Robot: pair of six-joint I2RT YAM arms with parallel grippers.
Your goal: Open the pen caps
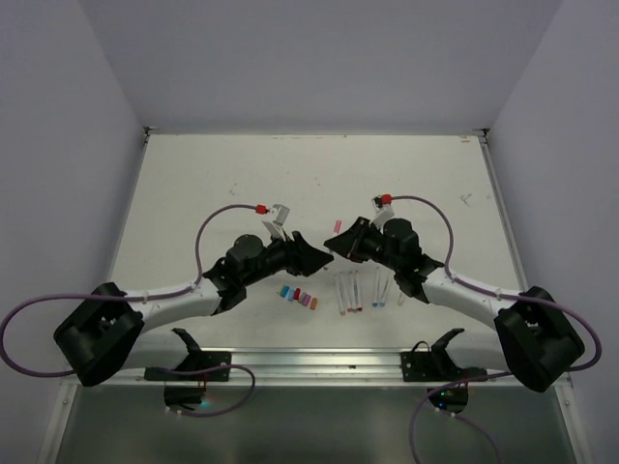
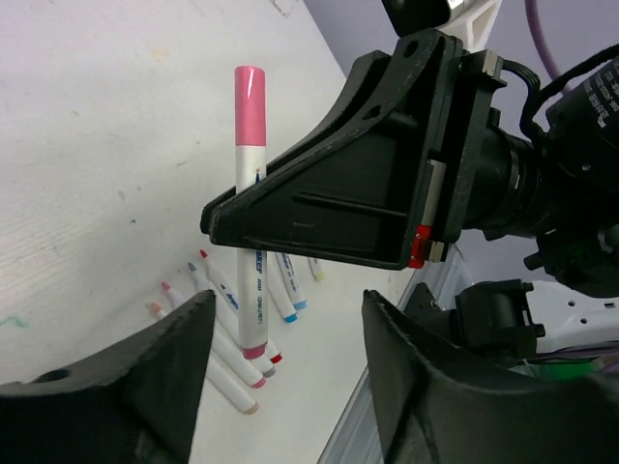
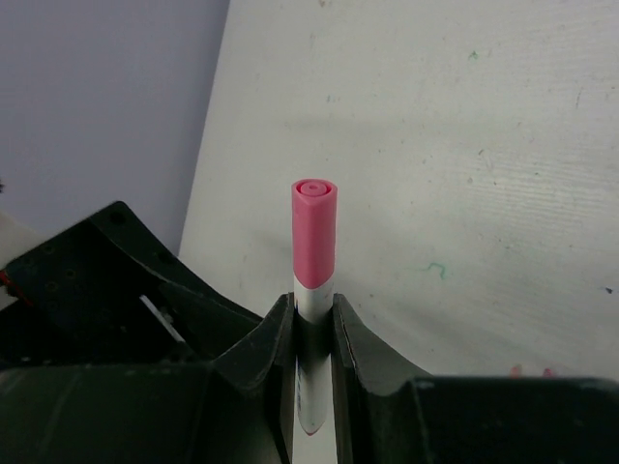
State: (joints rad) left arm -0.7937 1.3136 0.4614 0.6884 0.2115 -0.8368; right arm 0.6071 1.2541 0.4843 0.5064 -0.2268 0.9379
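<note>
Top view: light was even, diffuse, from overhead; tabletop [image 1: 387,174] bright white, brightest along far edge at upper centre; shadows faint, soft-edged; bottom strip of frame dim. Items at centre small but discernible. Left wrist view: left claw [image 2: 287,300] at bottom was dark, soft, out of focus; narrow glare streak lay on pink cap [image 2: 250,106]; print on pen [image 2: 253,300] readable. Right wrist view: cap sharp, tabletop grain clear; right claw [image 3: 311,304] underexposed, detail lost in black.

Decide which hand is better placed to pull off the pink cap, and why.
Left, most likely. The right hand is shut on the pen, steadying it. The left hand is open and faces the pen, whose pink cap stands free beyond the right hand's grip.
</note>
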